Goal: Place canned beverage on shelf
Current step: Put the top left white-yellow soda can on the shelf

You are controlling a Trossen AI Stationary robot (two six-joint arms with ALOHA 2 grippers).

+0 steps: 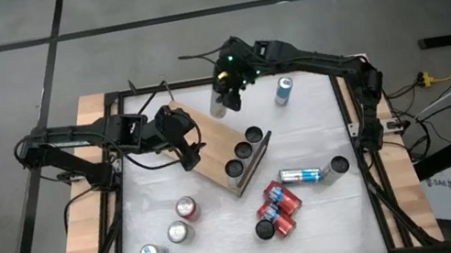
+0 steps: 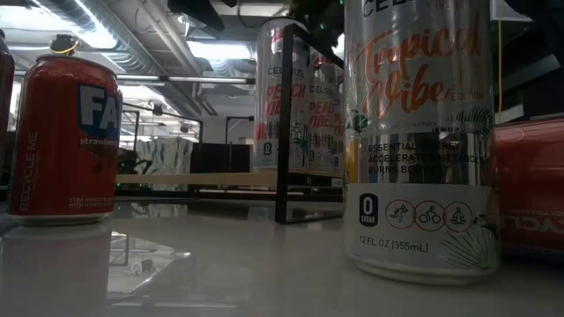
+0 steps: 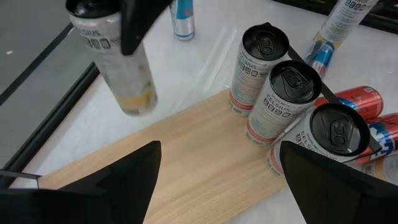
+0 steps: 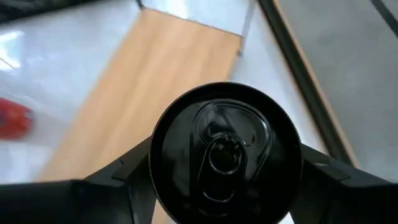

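Silver can (image 4: 225, 152) pinched by right fingers (image 4: 127, 171) above shelf (image 4: 146, 81); left fingers (image 3: 134, 174) spread

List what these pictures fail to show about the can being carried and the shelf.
- Carried can, right wrist view: only its lid shows; the label is hidden below.
- Same can, left wrist view: motion-blurred, label only partly readable; the right pincer covers its top.
- Shelf, low view: its right part is hidden behind a near silver can.
- Shelf, high view: the left pincer covers one edge.
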